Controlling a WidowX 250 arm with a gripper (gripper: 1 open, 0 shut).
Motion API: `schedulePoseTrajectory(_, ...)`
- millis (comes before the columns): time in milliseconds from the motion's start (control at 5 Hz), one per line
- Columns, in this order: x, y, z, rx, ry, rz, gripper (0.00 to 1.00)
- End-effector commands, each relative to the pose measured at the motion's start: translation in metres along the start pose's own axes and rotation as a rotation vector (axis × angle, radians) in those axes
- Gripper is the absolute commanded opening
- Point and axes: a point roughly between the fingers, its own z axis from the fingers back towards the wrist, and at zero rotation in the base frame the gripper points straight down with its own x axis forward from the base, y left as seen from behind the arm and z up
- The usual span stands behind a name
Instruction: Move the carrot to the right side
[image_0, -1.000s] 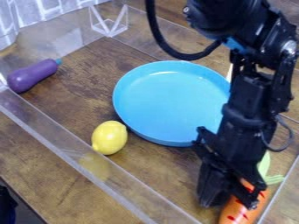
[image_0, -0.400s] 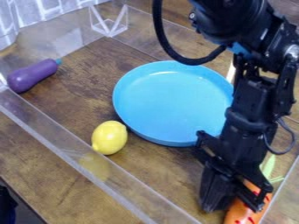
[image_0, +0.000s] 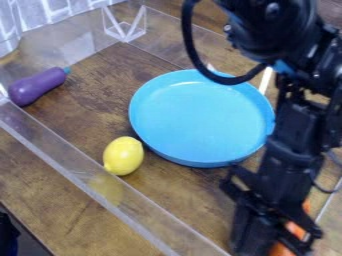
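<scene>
The carrot (image_0: 298, 234) shows only as a small orange sliver at the bottom right; the rest is hidden behind the black arm. My gripper (image_0: 267, 232) is right over it at the lower right edge, dark and blurred. How its jaws stand does not show, nor whether they still touch the carrot. The arm rises from there up along the right side of the picture.
A round blue plate (image_0: 201, 115) lies in the middle, just left of the arm. A yellow lemon (image_0: 123, 156) sits at its front left and a purple eggplant (image_0: 38, 85) at the far left. A clear plastic wall (image_0: 67, 150) runs along the front edge.
The arm has lifted toward the camera and looks larger. It now covers more of the carrot, which lay more exposed at the bottom right before. Eggplant and plate stay put.
</scene>
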Motion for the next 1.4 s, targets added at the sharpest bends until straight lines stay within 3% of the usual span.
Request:
schedulePoseTrajectory(0, 0.006, -0.003, 0.007, -0.001, -0.037, 0.023, 0.0)
schedulePoseTrajectory(400, 0.009, -0.007, 0.029, 0.042, -0.022, -0.044, 0.0)
schedulePoseTrajectory(600, -0.001, -0.013, 0.032, 0.044, -0.017, -0.033, 0.0)
schedulePoseTrajectory(800, -0.012, -0.016, 0.047, 0.051, -0.023, -0.007, 0.0)
schedulePoseTrajectory(1000, -0.018, -0.009, 0.07, 0.048, -0.037, 0.086, 0.0)
schedulePoseTrajectory(1200, -0.02, -0.006, 0.082, 0.047, -0.044, 0.18, 1.0)
